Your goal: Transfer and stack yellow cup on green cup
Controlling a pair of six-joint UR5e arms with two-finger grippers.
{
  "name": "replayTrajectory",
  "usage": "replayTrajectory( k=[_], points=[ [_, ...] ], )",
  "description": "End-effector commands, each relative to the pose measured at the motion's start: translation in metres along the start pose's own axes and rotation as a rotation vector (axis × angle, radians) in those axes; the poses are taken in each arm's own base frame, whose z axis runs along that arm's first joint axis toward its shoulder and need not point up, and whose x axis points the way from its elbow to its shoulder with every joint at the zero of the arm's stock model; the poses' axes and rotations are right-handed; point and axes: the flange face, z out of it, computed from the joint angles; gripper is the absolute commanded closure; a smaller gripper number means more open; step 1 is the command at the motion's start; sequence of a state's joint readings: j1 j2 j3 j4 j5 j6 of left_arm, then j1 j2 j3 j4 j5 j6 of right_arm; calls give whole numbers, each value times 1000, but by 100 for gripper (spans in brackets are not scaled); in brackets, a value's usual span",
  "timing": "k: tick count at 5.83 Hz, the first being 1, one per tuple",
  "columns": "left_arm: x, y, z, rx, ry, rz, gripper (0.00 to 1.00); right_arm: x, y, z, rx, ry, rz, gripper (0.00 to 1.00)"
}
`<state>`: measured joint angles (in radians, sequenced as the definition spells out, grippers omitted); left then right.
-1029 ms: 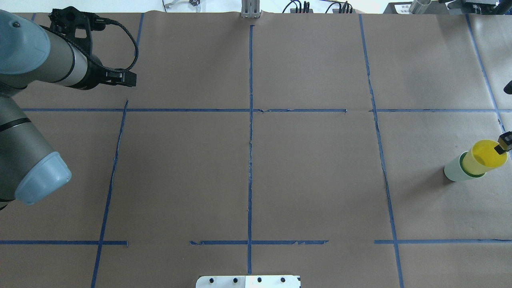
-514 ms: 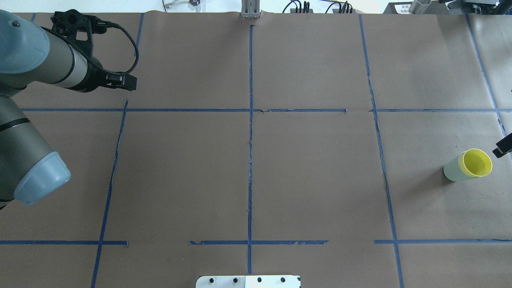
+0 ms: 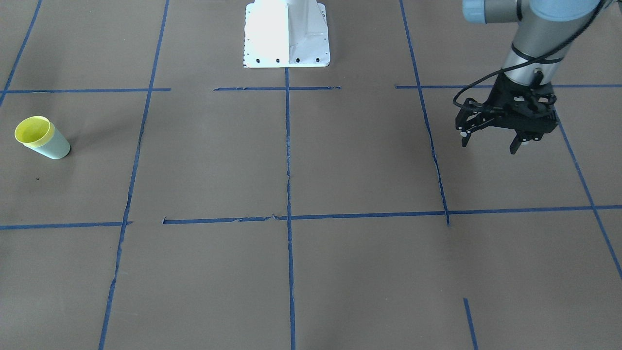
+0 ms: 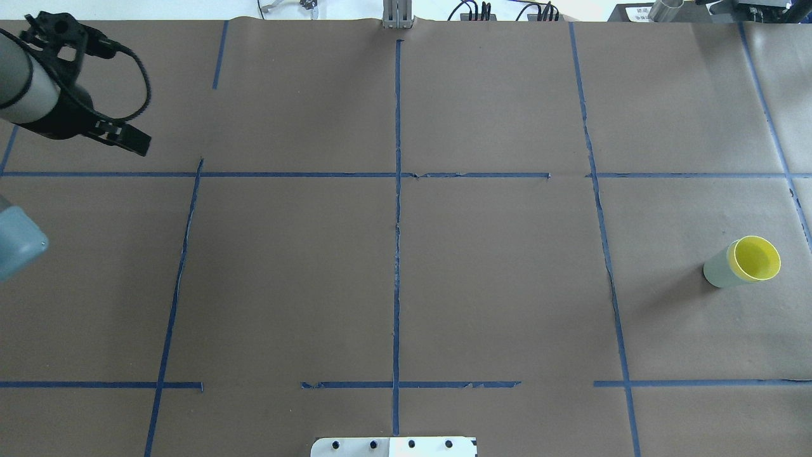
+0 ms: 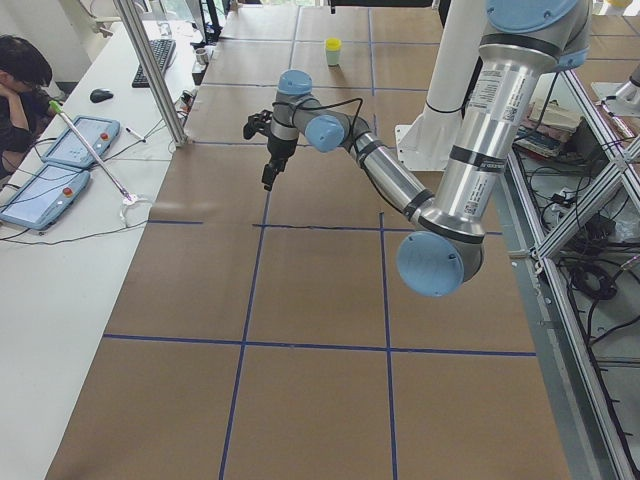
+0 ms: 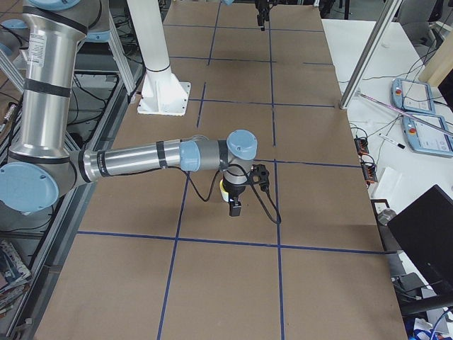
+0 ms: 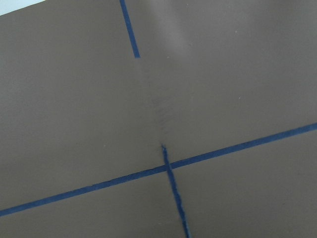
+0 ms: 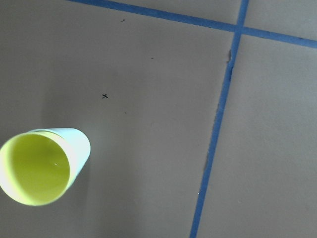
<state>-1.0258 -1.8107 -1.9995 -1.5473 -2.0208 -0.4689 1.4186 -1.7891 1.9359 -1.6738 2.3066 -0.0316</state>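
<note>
The yellow cup (image 4: 755,258) sits nested inside the green cup (image 4: 717,271), upright at the table's right edge. The pair also shows in the front view, yellow cup (image 3: 31,131) in green cup (image 3: 54,146), and in the right wrist view, yellow cup (image 8: 34,168) in green cup (image 8: 79,144). My right gripper (image 6: 234,206) shows only in the two side views, close beside the cups; I cannot tell whether it is open. My left gripper (image 3: 488,147) is open and empty, above the far left of the table (image 4: 136,143).
Brown paper with blue tape lines (image 4: 397,222) covers the table. The white robot base plate (image 3: 286,34) sits at the robot's edge. An operator (image 5: 20,75) with tablets sits at a side desk, behind a metal post (image 5: 150,70).
The yellow cup, held half-raised by my right gripper a second ago, now sits fully inside the green cup. The right gripper has left the overhead view. My left arm has drawn back leftward.
</note>
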Motion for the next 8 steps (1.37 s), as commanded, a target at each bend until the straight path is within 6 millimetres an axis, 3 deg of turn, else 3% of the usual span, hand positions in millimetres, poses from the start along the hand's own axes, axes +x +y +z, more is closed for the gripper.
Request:
replayTrajectory(
  k=[1,2,3,4,5,6,7,8],
  points=[
    [-134,60,-18,-92,94,-61,0,28,28,-1,4,-1,39,0],
    [-189,103,-20,-115,94,-7,0,29,28,1,-2,-3,42,0],
    [-246,146,-5,-164,76,15,0,30,28,2,-3,-4,43,0],
    [-289,184,14,-219,68,-46,0,30,28,1,-2,-4,41,0],
    [-312,213,40,-280,67,-99,0,31,28,2,-3,-4,45,0],
    [-322,223,50,-302,69,-120,0,31,28,2,-3,-4,45,0],
    [-336,223,36,-265,59,-148,0,30,28,2,-4,-4,44,0],
    [-338,225,34,-274,58,-173,0,30,28,2,-4,-4,47,0]
  ],
)
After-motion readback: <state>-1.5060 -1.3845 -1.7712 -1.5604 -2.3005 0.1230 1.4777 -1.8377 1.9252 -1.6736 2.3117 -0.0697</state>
